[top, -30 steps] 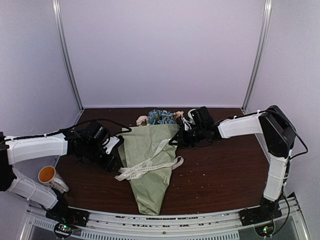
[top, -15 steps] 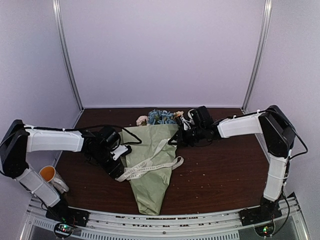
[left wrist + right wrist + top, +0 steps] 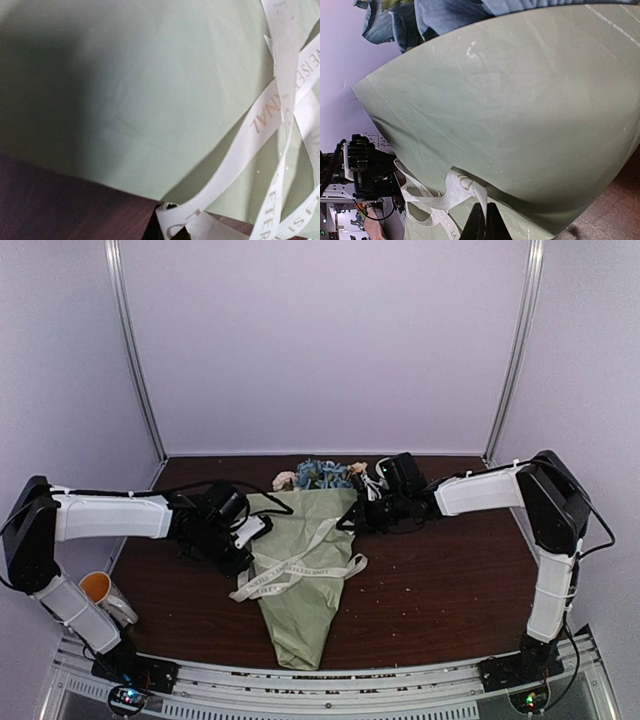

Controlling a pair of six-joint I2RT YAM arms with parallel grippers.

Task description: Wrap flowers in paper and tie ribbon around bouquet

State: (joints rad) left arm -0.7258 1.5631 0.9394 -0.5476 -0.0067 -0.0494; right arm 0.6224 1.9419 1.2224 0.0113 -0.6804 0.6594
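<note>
Fingers of the right claw [image 3: 481, 214] are clenched, and a strand of the ribbon [image 3: 465, 186] runs into their tips, so it looks pinched at the right edge of the bouquet [image 3: 300, 590]. The left claw [image 3: 245, 538] sits at the opposite edge by the ribbon's loose end; it has all but closed. The bouquet lies mid-worktop [image 3: 440, 580], blooms far. To tie well, I judge each claw needs one end, drawn apart evenly without dragging the cone. Count: two claws, one bouquet, one ribbon, one mug [image 3: 97, 590].
</note>
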